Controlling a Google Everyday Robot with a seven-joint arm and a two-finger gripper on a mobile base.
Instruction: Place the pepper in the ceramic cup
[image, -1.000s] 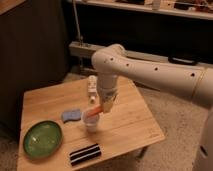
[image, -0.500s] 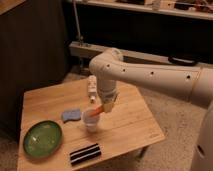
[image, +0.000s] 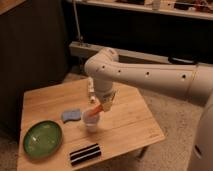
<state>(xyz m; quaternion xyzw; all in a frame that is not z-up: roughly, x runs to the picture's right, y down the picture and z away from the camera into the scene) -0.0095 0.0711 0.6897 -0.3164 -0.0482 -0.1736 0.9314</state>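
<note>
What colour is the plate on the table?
The plate is green in the camera view; the gripper hangs over the white cup.

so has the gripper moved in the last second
Yes, slightly. The gripper, holding the pepper, has shifted only barely in view, relative to the ceramic cup.

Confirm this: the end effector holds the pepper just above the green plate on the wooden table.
Wrong place. In the camera view the end effector holds the pepper just above the ceramic cup, not the green plate.
</note>
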